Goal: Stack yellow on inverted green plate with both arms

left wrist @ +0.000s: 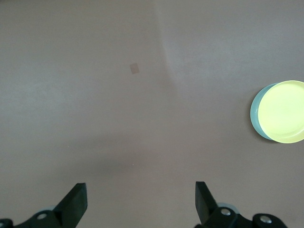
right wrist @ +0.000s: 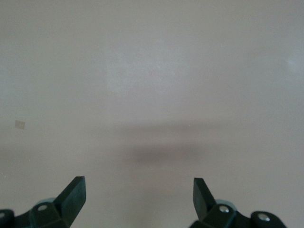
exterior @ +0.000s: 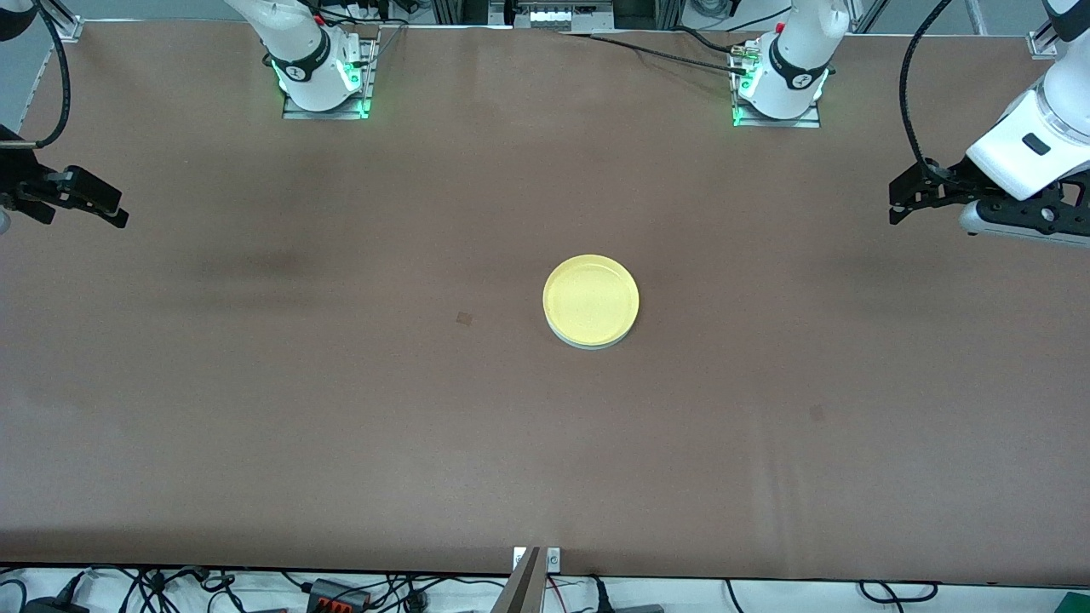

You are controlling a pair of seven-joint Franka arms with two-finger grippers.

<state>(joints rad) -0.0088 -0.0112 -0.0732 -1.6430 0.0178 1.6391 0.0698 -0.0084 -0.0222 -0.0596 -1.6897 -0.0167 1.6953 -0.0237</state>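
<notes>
- Plates sit stacked near the centre of the front view: the yellow plate [exterior: 591, 299] lies on top of the green plate [exterior: 588, 344], of which only a thin pale crescent shows along the lower edge.
- In the left wrist view the yellow plate [left wrist: 283, 111] appears at the right edge of the frame, with the green plate [left wrist: 255, 112] peeking out as a bluish-green sliver beside it.
- The stack rests on the brown table [exterior: 341, 383], with bare surface all round it.
- The left gripper [exterior: 904, 197] hangs at the right edge of the front view, over the left arm's end of the table, well apart from the stack.
- Its jaws stand wide apart and hold nothing; in its own wrist view [left wrist: 141, 202] the plates lie off to one side of the gap between the fingers, not within it.
- The right gripper [exterior: 100, 207] hangs at the left edge of the front view, over the right arm's end of the table, also well apart from the stack.
- Its jaws are likewise spread wide and empty; its wrist view [right wrist: 139, 197] shows only bare table with a small tan mark [right wrist: 20, 124], and no plate.
</notes>
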